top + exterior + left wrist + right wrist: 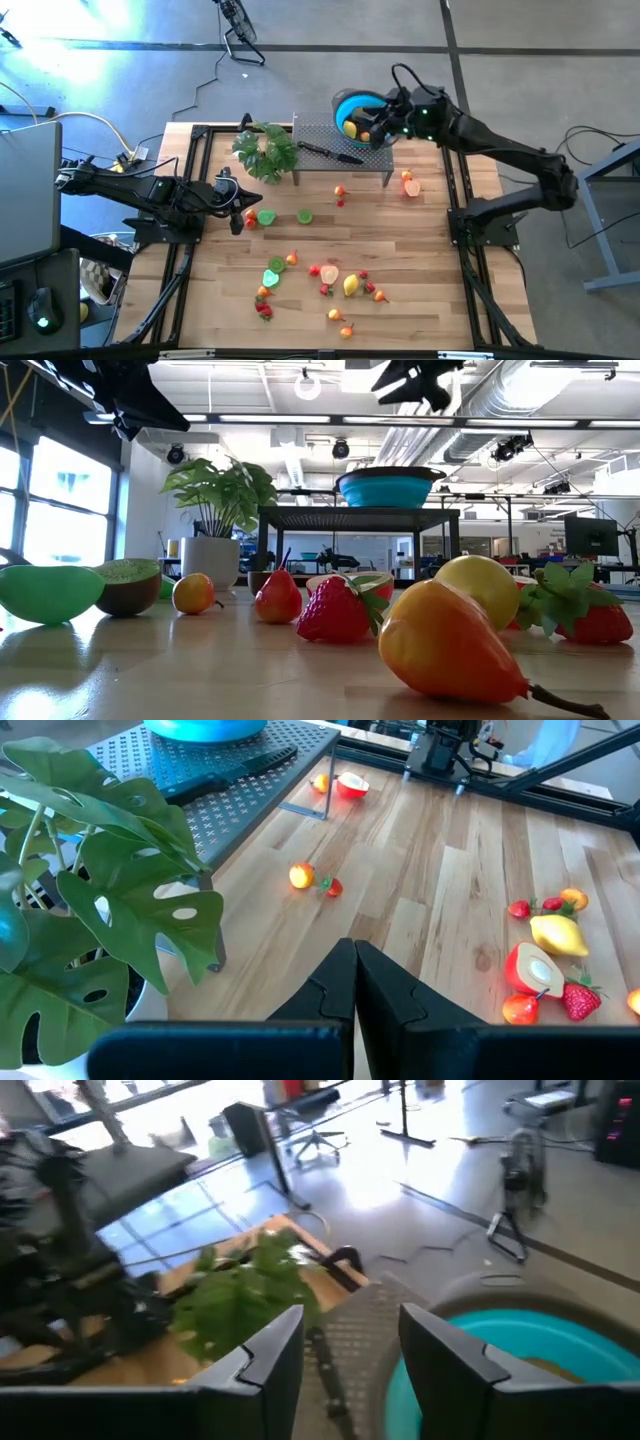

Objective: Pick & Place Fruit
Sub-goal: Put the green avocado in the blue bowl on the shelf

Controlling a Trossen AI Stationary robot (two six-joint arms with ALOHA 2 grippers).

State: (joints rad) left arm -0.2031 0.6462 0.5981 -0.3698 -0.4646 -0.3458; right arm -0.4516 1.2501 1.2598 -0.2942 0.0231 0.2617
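Observation:
Several small toy fruits lie scattered on the wooden table (pixel 430 230): a yellow lemon (pixel 350 285), lime pieces (pixel 266 216), strawberries (pixel 264 310) and orange pieces (pixel 410 185). A blue bowl (pixel 352 108) stands on a perforated metal rack (pixel 372 160) at the far side; a lemon (pixel 350 128) and an orange piece (pixel 365 135) lie in it. My right gripper (pixel 350 1360) hovers open over the bowl's rim (pixel 520 1340), with nothing between its fingers. My left gripper (pixel 355 990) waits shut above the table's left side, near the plant.
A bushy green plant (pixel 265 150) in a white pot stands at the rack's left end. A black-handled knife (pixel 330 152) lies on the rack beside the bowl. Black frame rails (pixel 190 190) run along both table sides. Fruit crowds the table's near middle (pixel 440 630).

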